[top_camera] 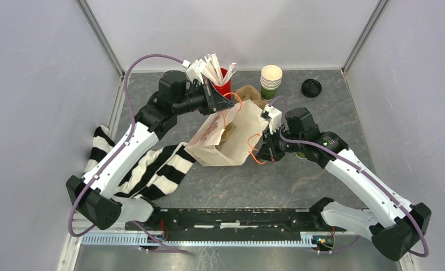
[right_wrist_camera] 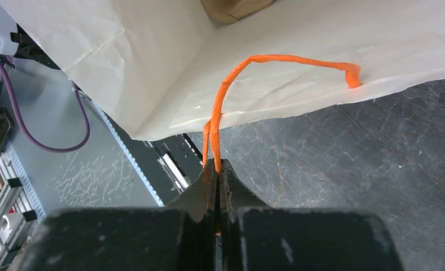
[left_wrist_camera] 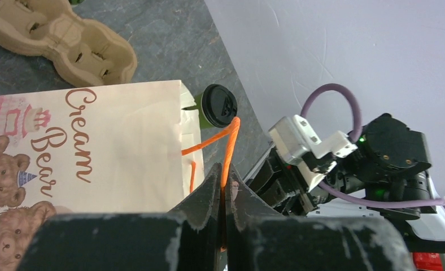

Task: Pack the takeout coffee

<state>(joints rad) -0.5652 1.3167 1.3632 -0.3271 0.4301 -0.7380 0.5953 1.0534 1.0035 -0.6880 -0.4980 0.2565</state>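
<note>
Bag (top_camera: 220,144) in the middle of the tabletop (top_camera: 299,186)
The left hand (top_camera: 226,106) is behind it, the right hand (top_camera: 263,152) at its right. The takeout coffee (left_wrist_camera: 217,106) is just beside the bag's mouth. Behind the bag stands the cup stack (top_camera: 271,79), and the loose lid (top_camera: 311,87) lies right of it.
</note>
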